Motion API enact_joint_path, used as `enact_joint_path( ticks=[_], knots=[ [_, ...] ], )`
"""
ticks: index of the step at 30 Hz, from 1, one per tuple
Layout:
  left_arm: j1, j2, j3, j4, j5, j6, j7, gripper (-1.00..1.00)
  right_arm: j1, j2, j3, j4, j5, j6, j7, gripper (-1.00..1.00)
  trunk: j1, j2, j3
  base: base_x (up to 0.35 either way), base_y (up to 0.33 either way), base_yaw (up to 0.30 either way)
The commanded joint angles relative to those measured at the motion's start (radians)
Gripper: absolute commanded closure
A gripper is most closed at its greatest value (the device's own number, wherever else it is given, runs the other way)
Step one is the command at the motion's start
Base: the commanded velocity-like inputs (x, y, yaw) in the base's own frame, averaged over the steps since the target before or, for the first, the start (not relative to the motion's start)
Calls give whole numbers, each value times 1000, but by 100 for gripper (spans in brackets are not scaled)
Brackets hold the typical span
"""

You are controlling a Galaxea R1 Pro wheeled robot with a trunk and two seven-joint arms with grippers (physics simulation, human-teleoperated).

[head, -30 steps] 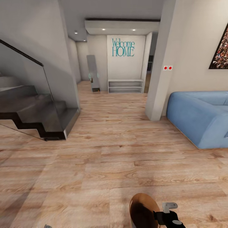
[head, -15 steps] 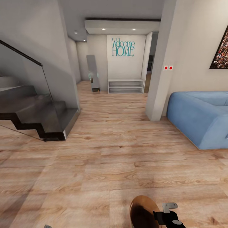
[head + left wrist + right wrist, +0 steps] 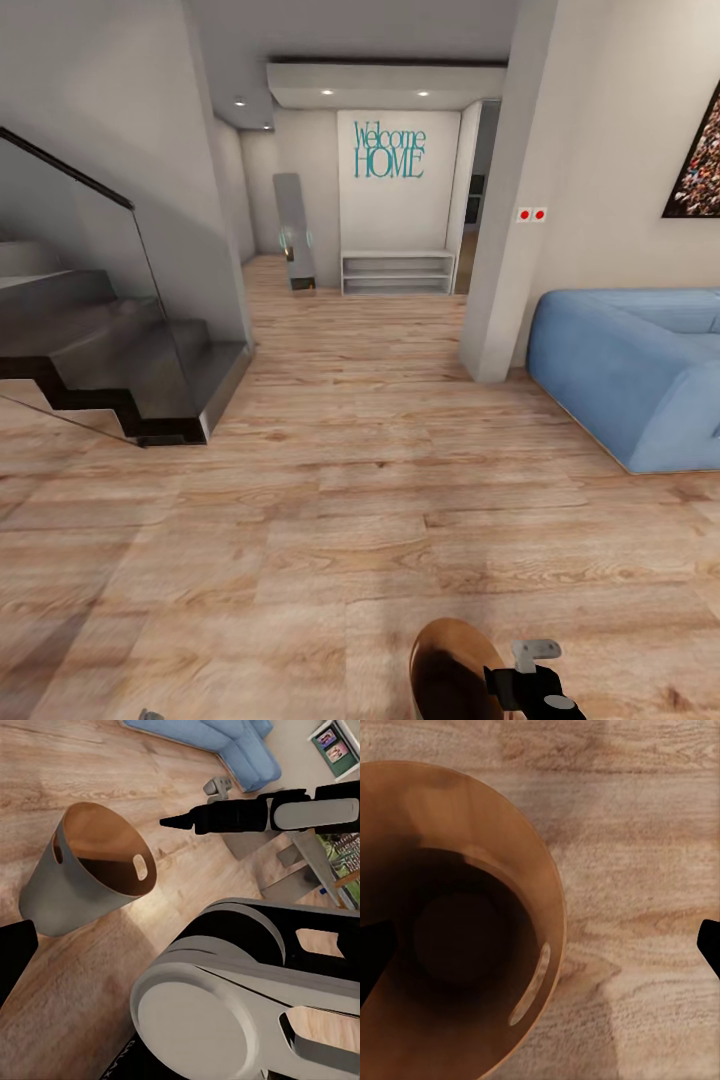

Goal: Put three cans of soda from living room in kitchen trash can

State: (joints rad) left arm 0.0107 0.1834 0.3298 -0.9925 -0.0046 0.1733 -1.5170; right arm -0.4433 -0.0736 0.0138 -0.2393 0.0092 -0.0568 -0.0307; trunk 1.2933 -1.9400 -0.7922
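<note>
Head view: we log a pale grey, brown-lined round bin (image 3: 452, 672) at lower centre, empty inside; cans uncollected. Right gripper (image 3: 538, 668) jaws spread, empty; left gripper's jaws we cannot tell.

Looking straight down into tash can (image 3: 521, 881): round, glossy brown inside, thin brown rim, darker circular base at bottom, no contents visible. Slot-shaped handle cutout in wall, pale light showing through. Bin stands on light wood floor (image 3: 645, 832), plank grain and seams clear around it, soft shadow on boards beside bin. Right hand (image 3: 540, 949): two black fingertips at opposite frame edges, set wide apart, one over bin interior, other over bare floor.
</note>
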Motion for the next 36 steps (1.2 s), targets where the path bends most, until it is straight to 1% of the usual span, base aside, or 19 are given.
enact_joint_path(
  ticks=[1, 2, 6, 18, 22, 30, 36],
  knots=[
    [0, 0, 0, 0, 0, 0, 0, -100, 0, 0, 0, 0, 0, 0, 0, -100, 0, 0, 0, 0, 0, 0],
    [0, 0, 0, 0, 0, 0, 0, -100, 0, 0, 0, 0, 0, 0, 0, -100, 0, 0, 0, 0, 0, 0],
    [0, 0, 0, 0, 0, 0, 0, -100, 0, 0, 0, 0, 0, 0, 0, -100, 15, -28, -15, 0, 0, 0],
    [0, 0, 0, 0, 0, 0, 0, -100, 0, 0, 0, 0, 0, 0, 0, -100, 61, -112, -69, 0, 0, 0],
    [0, 1, 0, 0, 0, 0, 0, -100, 0, 0, 0, 0, 0, 0, 0, -100, 61, -112, -74, 0, 0, 0],
    [0, 1, 0, 0, 0, 0, 0, -100, 0, 0, 0, 0, 0, 0, 0, -100, 61, -112, -76, 0, 0, 0],
    [0, 1, 0, 0, 0, 0, 0, -100, 0, 0, 1, 0, 0, 0, 0, -100, 84, -154, -100, 0, 0, 0]
  ],
)
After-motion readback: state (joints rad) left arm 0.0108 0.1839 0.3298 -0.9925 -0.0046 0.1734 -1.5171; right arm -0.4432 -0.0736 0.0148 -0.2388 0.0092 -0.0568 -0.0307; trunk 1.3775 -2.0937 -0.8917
